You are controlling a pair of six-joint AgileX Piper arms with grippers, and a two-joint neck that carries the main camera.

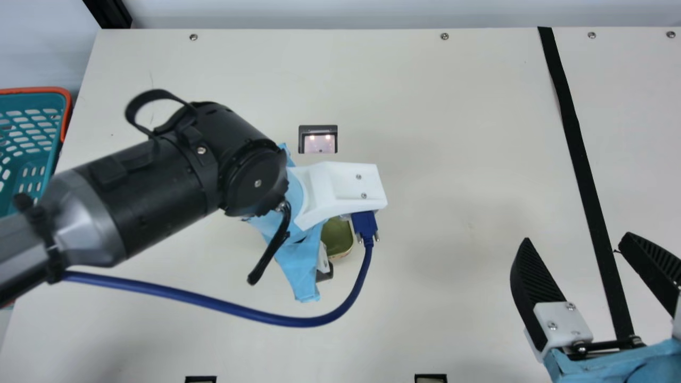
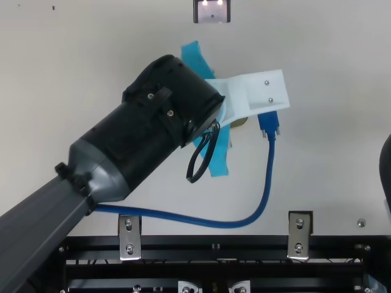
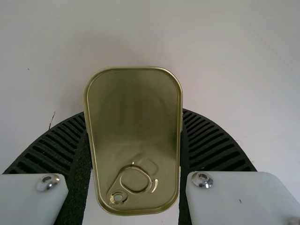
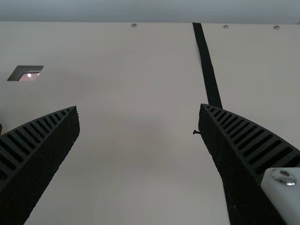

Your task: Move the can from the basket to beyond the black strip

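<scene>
My left gripper (image 1: 304, 266) is over the middle of the table in the main view, its fingers hidden under the wrist. The gold-topped can (image 1: 337, 237) peeks out beside it, and a sliver of the can (image 2: 239, 122) shows in the top view. In the left wrist view, the left gripper (image 3: 134, 112) is shut on the can (image 3: 134, 117), one ribbed finger against each long side; its pull ring faces up. Whether the can touches the table, I cannot tell. My right gripper (image 1: 576, 238) is open and empty near the black strip (image 1: 580, 170); the right gripper (image 4: 139, 108) straddles bare tabletop in its wrist view.
A teal basket (image 1: 32, 143) with an orange rim stands at the far left. The left arm's blue cable (image 1: 213, 306) loops low over the table (image 1: 452, 106). The right gripper's fingers lie either side of the strip's near part in the main view.
</scene>
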